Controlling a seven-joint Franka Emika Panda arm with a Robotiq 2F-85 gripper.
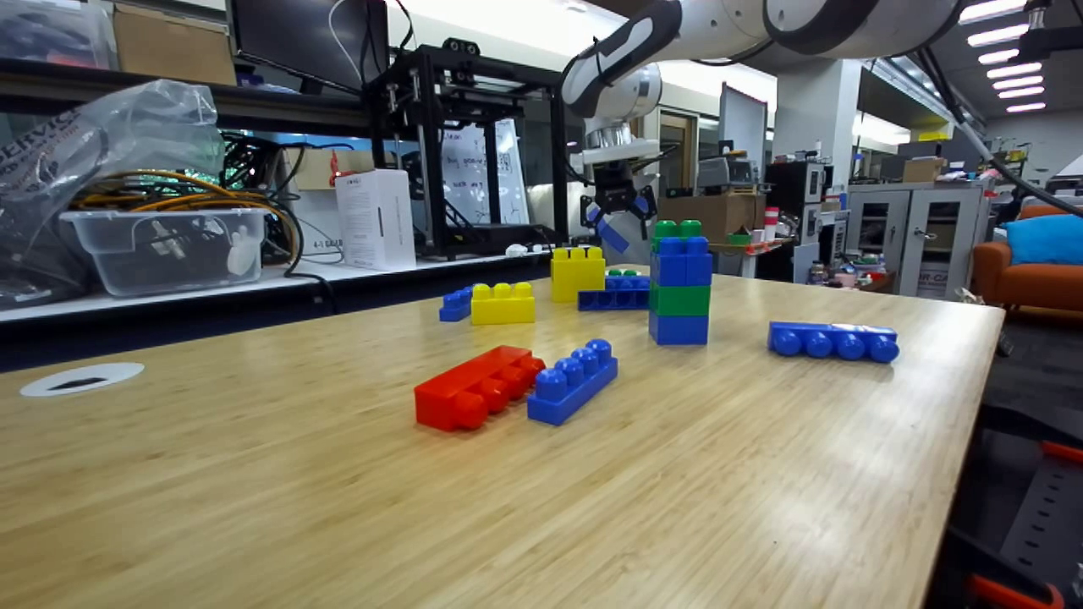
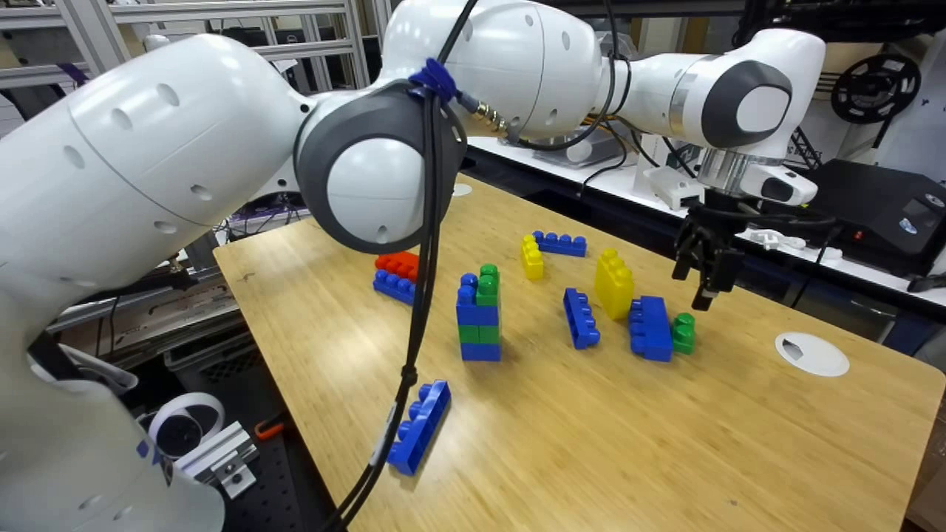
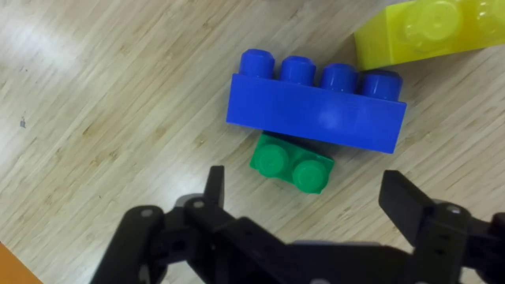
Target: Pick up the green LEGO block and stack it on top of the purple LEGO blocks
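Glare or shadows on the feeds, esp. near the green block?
Wrist view: pale glare patches on the tabletop, dark shadow between the green block and the blue brick, but the block reads clearly. Both exterior views: soft sheen on the tabletop. In an exterior view, ceiling lights glow white.

Your claw (image 2: 692,288) hangs above the surface (image 2: 628,443) in an exterior view, jaws parted, clear of the green block (image 2: 684,335) — which stands just beside a blue brick (image 2: 653,329) lying on its side. Well apart, the tower (image 2: 479,318) stands upright — blue, green, blue from the foot up, then both colours. A black cable (image 2: 424,288) hangs in front of the surface.
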